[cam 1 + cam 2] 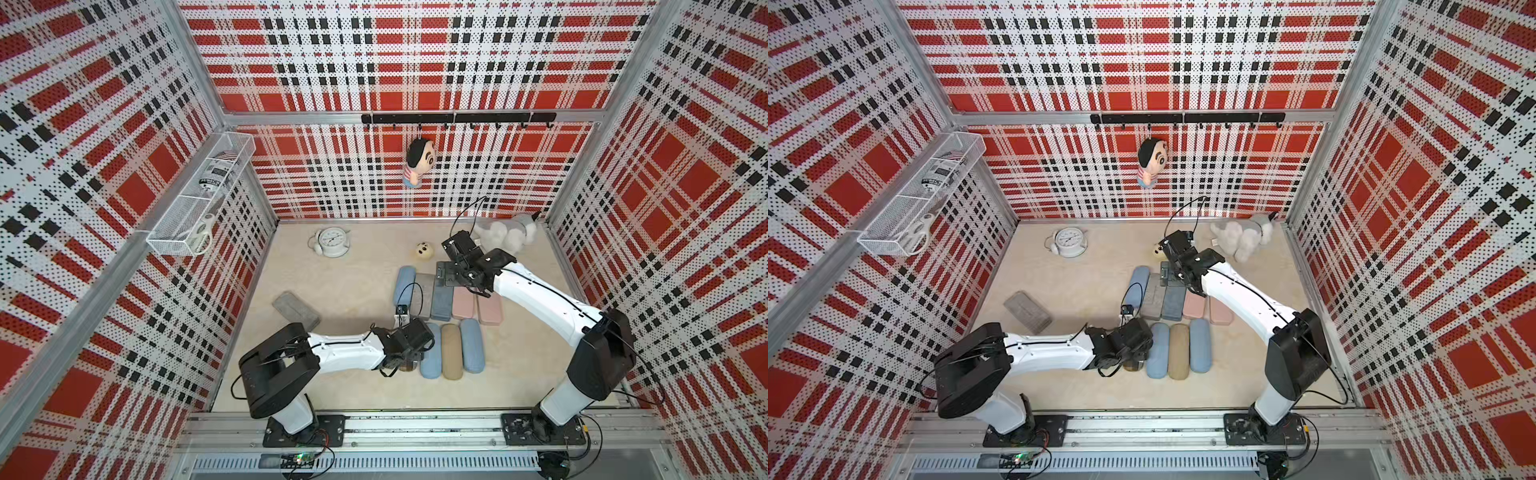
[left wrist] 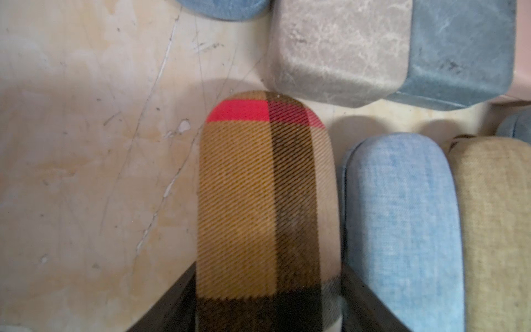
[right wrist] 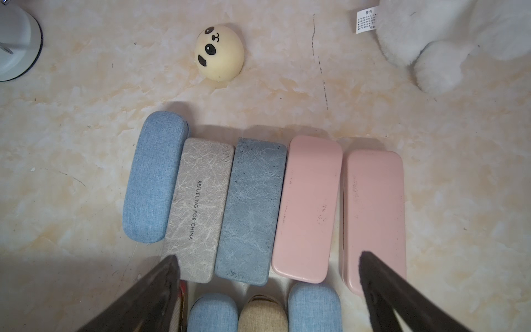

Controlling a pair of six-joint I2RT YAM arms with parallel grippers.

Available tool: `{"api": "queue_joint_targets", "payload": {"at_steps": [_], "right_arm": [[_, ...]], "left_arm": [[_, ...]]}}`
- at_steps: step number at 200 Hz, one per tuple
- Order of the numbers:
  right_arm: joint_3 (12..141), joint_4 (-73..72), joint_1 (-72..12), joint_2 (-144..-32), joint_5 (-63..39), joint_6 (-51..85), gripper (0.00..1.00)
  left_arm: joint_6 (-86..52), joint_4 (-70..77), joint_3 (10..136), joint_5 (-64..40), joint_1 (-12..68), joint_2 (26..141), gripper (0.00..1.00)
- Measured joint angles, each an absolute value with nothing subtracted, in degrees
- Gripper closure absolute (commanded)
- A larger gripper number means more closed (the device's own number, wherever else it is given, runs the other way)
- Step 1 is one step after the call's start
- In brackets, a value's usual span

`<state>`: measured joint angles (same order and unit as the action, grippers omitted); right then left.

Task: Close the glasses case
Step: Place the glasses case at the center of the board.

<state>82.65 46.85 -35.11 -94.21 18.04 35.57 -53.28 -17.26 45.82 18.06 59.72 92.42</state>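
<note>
A glasses case (image 2: 264, 201) covered in tan, black and red plaid lies on the table, lid side up, with no opening showing. My left gripper (image 2: 268, 270) straddles its middle, and a dark finger (image 2: 178, 301) rests against each long side. In both top views the left gripper (image 1: 409, 357) hides nearly all of this case (image 1: 1133, 365). My right gripper (image 3: 267, 257) hangs open above the far row of cases with nothing between its fingers (image 3: 161, 287). In a top view it (image 1: 446, 274) sits over that row's far end.
Far row: blue fabric case (image 3: 152, 178), grey marbled case (image 3: 201, 207), blue-grey case (image 3: 250, 209), two pink cases (image 3: 307, 207). Near row: blue (image 1: 431, 351), tan (image 1: 451, 351) and blue (image 1: 472, 345) cases. A grey case (image 1: 296, 309), clock (image 1: 331, 243), panda bun (image 1: 424, 251) and plush dog (image 1: 507, 235) lie around.
</note>
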Motion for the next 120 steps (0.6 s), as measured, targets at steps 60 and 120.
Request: {"api": "queue_joint_targets", "payload": {"at_steps": [60, 120], "right_arm": [[84.95, 46.37, -35.09, -96.18, 16.27, 34.59, 0.0], [96.29, 45.52, -36.53, -105.23, 13.47, 32.95, 0.0]], "left_arm": [[-54.26, -18.76, 46.46, 18.74, 59.99, 90.37, 0.11], [-55.29, -21.93, 46.26, 21.04, 56.84, 81.1, 0.1]]}}
